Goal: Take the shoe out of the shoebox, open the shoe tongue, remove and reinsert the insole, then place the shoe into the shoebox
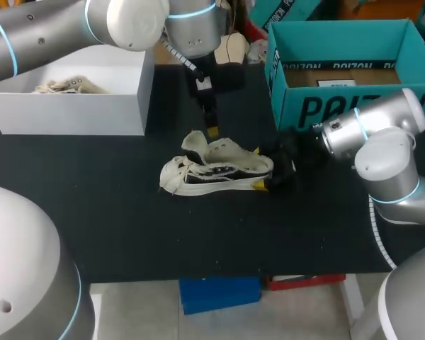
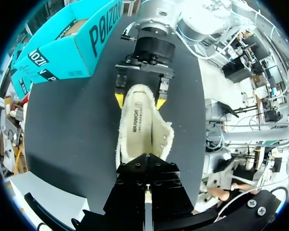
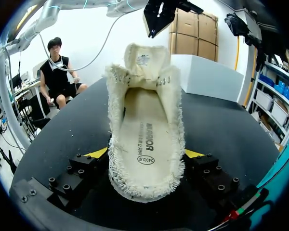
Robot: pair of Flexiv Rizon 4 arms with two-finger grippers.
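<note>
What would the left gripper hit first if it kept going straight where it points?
Most likely the shoe. The left gripper hangs just above its raised tongue and points down at it. How big the gap is, I can't tell.

frayed cream cloth shoe (image 1: 219, 170) on matt black table (image 1: 127, 234), beside smooth teal cardboard shoebox (image 1: 290, 95).

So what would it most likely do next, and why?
Probably lower the left pincer into the shoe to pinch the insole. The tongue already stands open, the insole lies flat inside, and the right pincer clamps the shoe from both sides, steadying it. The left pincer hangs just above the tongue.
</note>
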